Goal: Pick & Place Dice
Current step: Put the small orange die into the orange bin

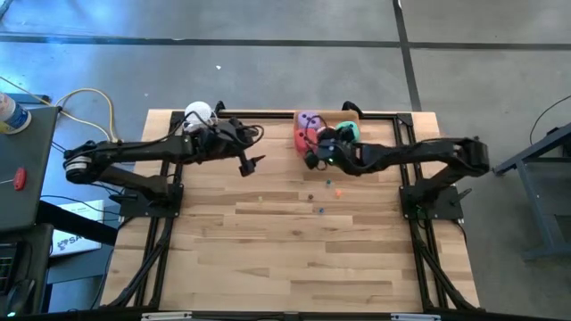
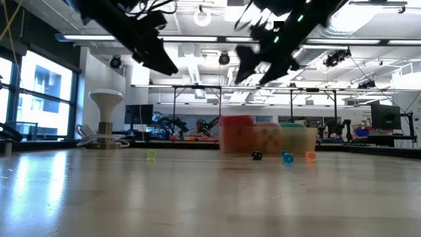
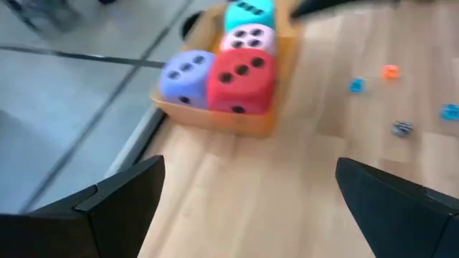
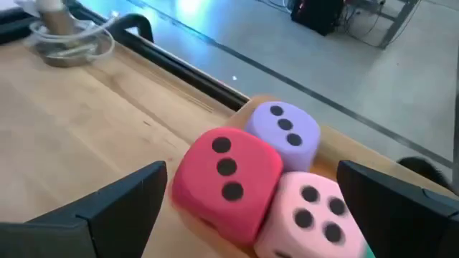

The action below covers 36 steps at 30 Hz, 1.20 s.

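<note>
Starting from the near half of the table [image 1: 303, 267], the wood is bare; some tiny beads [image 1: 320, 211] lie past the middle. Farther on, the left gripper [image 3: 251, 193] hangs spread and empty, facing the tray [image 3: 281, 72]. The right gripper [image 4: 251, 208] is also spread and empty, just above the red die [image 4: 226, 179]. All 4 dice sit together in the tray at the far edge: red die, purple die [image 4: 287, 132], pink die [image 4: 315, 211], teal die [image 3: 251, 13]. I judge that no die has been taken out yet.
</note>
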Tool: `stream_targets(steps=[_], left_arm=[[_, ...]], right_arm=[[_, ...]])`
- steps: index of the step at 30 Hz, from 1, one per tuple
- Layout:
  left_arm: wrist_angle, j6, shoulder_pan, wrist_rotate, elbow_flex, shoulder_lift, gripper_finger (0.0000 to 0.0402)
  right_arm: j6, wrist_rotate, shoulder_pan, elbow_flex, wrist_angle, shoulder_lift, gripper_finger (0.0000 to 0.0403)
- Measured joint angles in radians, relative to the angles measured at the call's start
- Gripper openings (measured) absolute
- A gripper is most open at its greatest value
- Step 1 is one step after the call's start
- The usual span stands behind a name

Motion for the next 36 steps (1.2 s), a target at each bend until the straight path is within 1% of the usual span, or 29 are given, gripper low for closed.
stream_targets(steps=[2,4,7,9,13,16,18,21,23,27,29,33,36], left_arm=[[0.003,-0.030,-0.003,0.034,-0.038,-0.035,0.0400],[0.020,-0.070,-0.017,0.065,-0.086,-0.071,0.0400],[0.071,-0.126,-0.057,0.100,-0.169,-0.129,0.0400],[0.121,-0.140,-0.103,0.103,-0.214,-0.161,0.0400],[0.148,-0.153,-0.208,0.077,-0.275,-0.234,0.0400],[0.143,-0.171,-0.308,0.020,-0.292,-0.286,0.0400],[0.126,-0.169,-0.385,-0.040,-0.293,-0.310,0.0400],[0.120,-0.181,-0.499,-0.144,-0.294,-0.313,0.0400],[0.120,-0.211,-0.561,-0.195,-0.295,-0.304,0.0400],[0.119,-0.283,-0.668,-0.241,-0.295,-0.274,0.0400],[0.115,-0.313,-0.708,-0.251,-0.295,-0.261,0.0400],[0.101,-0.360,-0.761,-0.254,-0.295,-0.244,0.0400],[0.092,-0.361,-0.777,-0.266,-0.295,-0.244,0.0400]], right_arm=[[0.031,0.013,0.048,0.002,-0.047,-0.040,0.0400],[0.092,0.026,0.110,0.003,-0.136,-0.072,0.0400],[0.245,0.068,0.226,0.002,-0.285,-0.085,0.0400],[0.386,0.104,0.304,0.002,-0.396,-0.089,0.0400],[0.708,0.079,0.434,0.002,-0.579,-0.081,0.0400],[0.881,0.133,0.525,-0.015,-0.605,-0.072,0.0400],[0.943,0.187,0.563,-0.024,-0.599,-0.072,0.0400],[0.927,0.215,0.578,-0.026,-0.572,-0.073,0.0400],[0.876,0.218,0.578,-0.026,-0.531,-0.073,0.0400],[0.750,0.219,0.574,-0.026,-0.467,-0.073,0.0400],[0.750,0.179,0.564,-0.026,-0.462,-0.073,0.0400],[0.764,0.056,0.558,-0.026,-0.438,-0.070,0.0400],[0.765,0.012,0.561,-0.025,-0.441,-0.052,0.0400]])
